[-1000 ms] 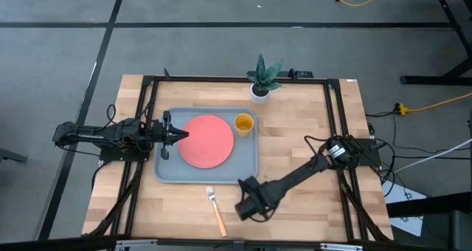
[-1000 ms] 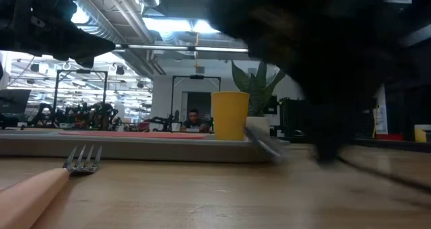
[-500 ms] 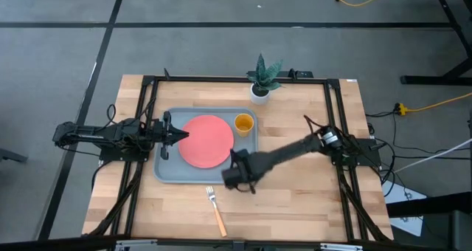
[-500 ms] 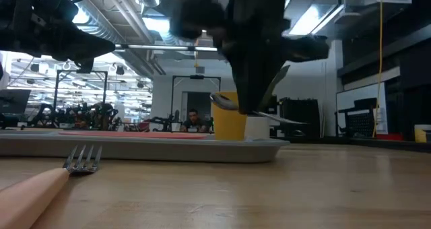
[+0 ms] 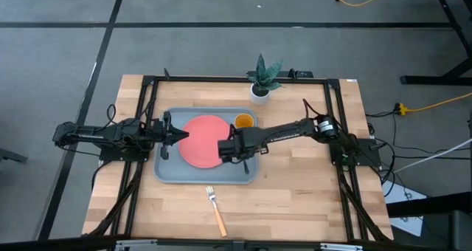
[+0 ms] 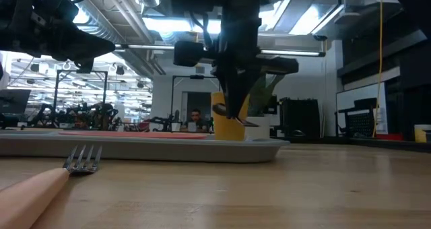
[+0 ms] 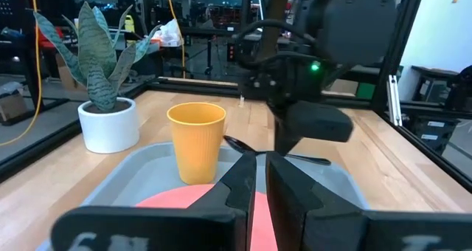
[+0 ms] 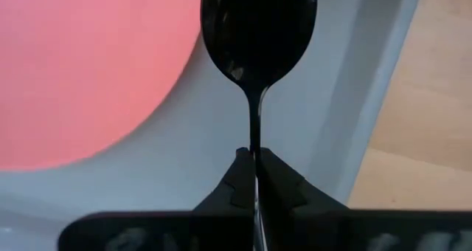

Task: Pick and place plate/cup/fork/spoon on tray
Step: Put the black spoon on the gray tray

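The grey-blue tray point(image 5: 167, 171) lies at mid-table with the coral plate point(image 5: 200, 142) flat in it and the yellow cup point(image 5: 243, 122) upright in its far right corner. My right gripper point(image 5: 228, 149) hangs over the tray beside the plate's right edge, shut on the dark spoon point(image 8: 258, 37). The spoon also shows in the low view point(image 6: 232, 114). The fork point(image 5: 215, 210) lies flat on the wood near the front edge. My left gripper point(image 5: 181, 135) waits shut over the plate's left edge. My right gripper pinches the spoon's thin handle point(image 8: 255, 136) between its two fingers, a short way behind the bowl. The fingers come from above, pointing down, and lie across the handle. The spoon is nearly level and clear above the tray, its free handle end point(image 7: 313, 160) sticking out behind the gripper.
A white pot with a green plant point(image 5: 261, 80) stands on the table beyond the tray's far right corner. A black frame point(image 5: 335, 133) runs along the table's sides. Bare wood lies to the right of the tray and along the front.
My right gripper has risen from the table near the tray's front right corner. It has gone toward the far edge and a little left, over the tray. The spoon, which lay by the tray's rim, has been lifted clear and carried along, staying nearly level.
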